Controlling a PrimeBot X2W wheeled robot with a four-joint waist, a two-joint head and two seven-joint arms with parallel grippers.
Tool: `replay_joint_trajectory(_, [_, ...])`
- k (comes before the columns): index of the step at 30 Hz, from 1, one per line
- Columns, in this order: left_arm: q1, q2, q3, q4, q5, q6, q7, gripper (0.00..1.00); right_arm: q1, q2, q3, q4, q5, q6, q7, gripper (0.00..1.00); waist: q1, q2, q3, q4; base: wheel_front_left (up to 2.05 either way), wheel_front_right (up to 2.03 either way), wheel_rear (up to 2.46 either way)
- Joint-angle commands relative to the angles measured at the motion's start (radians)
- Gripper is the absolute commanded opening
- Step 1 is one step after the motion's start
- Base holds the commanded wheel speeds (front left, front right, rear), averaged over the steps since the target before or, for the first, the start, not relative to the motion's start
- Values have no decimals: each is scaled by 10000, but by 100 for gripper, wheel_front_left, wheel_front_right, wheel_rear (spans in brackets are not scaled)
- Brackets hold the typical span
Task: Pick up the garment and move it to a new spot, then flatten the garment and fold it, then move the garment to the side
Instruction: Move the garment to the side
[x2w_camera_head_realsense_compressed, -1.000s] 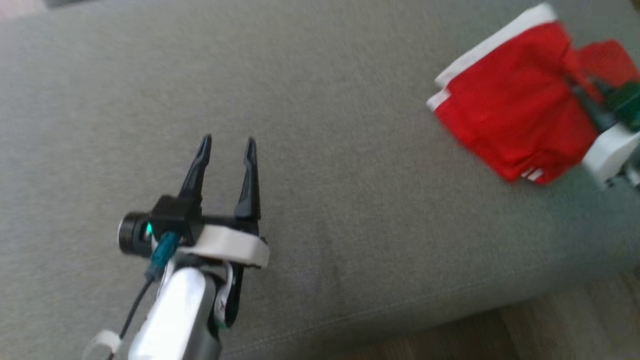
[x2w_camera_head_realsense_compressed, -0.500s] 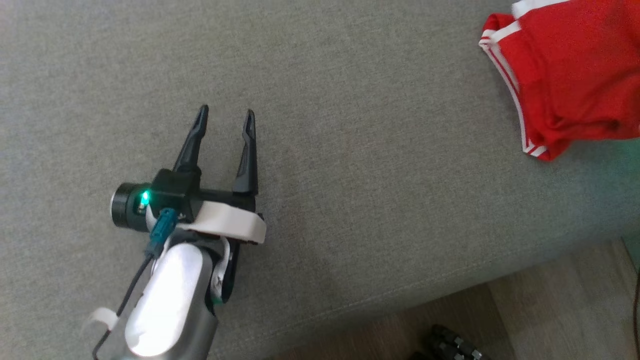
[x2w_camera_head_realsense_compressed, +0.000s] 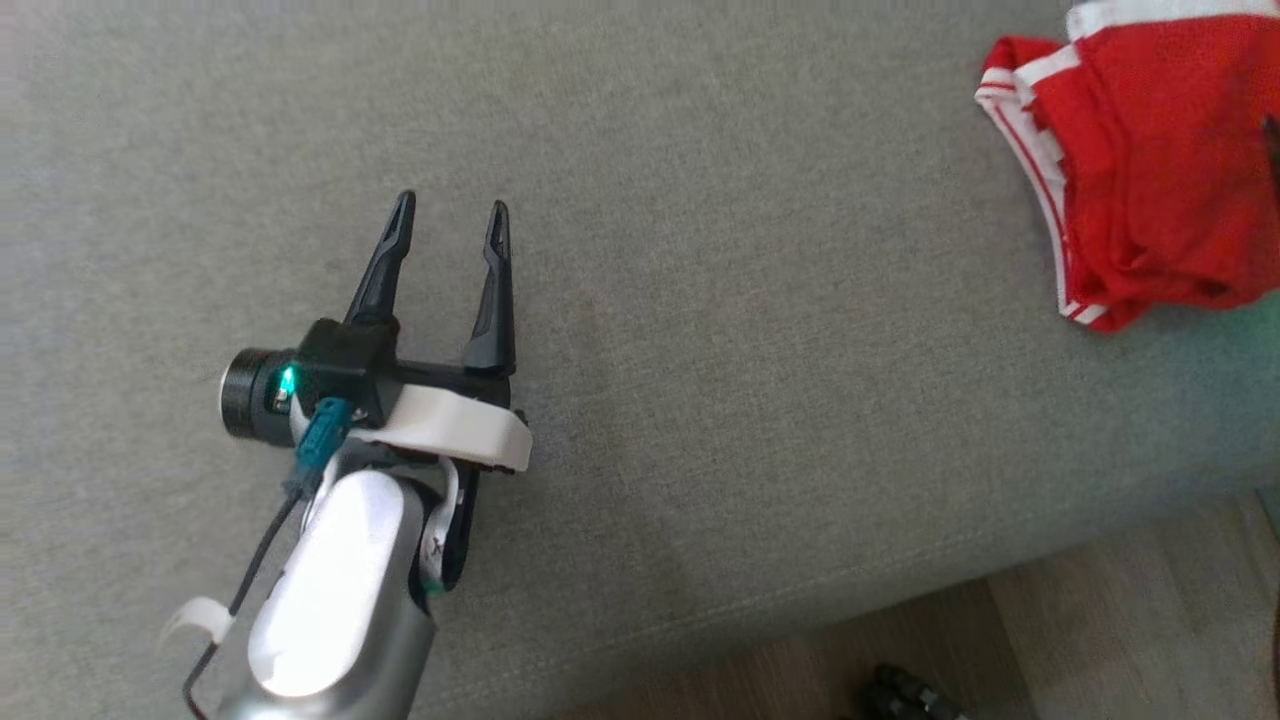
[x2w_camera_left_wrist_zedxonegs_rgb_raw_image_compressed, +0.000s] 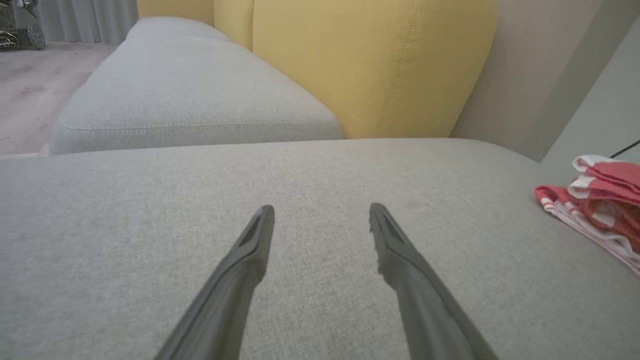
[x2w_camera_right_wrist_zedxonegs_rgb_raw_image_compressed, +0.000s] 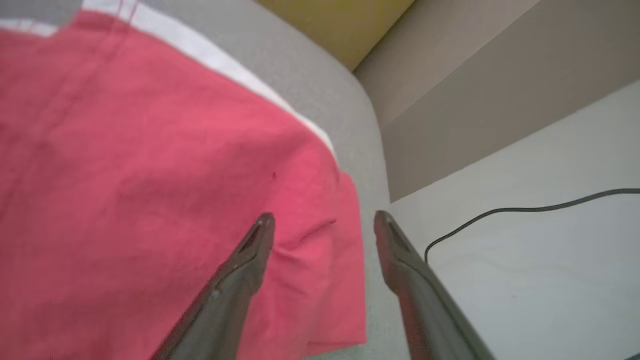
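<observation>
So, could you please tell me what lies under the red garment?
The red garment rests on the grey sofa cushion, near its right end. The cushion patch beneath it, and anything between its folds, is covered.

One pair of red shorts (x2w_camera_head_realsense_compressed: 1150, 170). Two grippers: left gripper (x2w_camera_head_realsense_compressed: 450, 203), right gripper (x2w_camera_right_wrist_zedxonegs_rgb_raw_image_compressed: 322, 220). Two grey seat cushions (x2w_camera_left_wrist_zedxonegs_rgb_raw_image_compressed: 190, 100) (x2w_camera_left_wrist_zedxonegs_rgb_raw_image_compressed: 320, 170). One black cable (x2w_camera_right_wrist_zedxonegs_rgb_raw_image_compressed: 525, 209).
</observation>
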Motion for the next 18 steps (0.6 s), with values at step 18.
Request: replay_joint_trajectory(18, [1729,28,762,-801,-831,291,-53,100,2556,2677,-2522,-3371,583,-9,-909,100,0,0,-3194,1186,0,0,0])
